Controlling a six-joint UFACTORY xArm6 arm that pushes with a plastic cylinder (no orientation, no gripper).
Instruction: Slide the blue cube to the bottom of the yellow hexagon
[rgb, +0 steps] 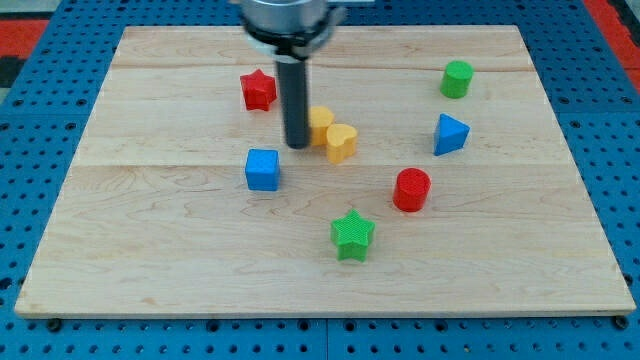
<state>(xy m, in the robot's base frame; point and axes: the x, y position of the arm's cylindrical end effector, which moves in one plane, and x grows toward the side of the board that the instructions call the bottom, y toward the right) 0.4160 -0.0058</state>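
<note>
No pincer here: my tip (297, 145) touches the yellow hexagon (320, 124), blue cube (263, 169) at its seven o'clock. Cube looks light, rigid, probably slides easily; push its nine-o'clock face squarely.

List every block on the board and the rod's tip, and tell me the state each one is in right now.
My tip: down at the board, beside the yellow hexagon's left.
Blue cube: flat, apart, lower left of the tip.
Yellow hexagon: partly hidden by the rod, touching the yellow heart.
Yellow heart: flat.
Red star: flat, alone.
Green cylinder: upright.
Blue triangle block: alone.
Red cylinder: upright.
Green star: flat.
</note>
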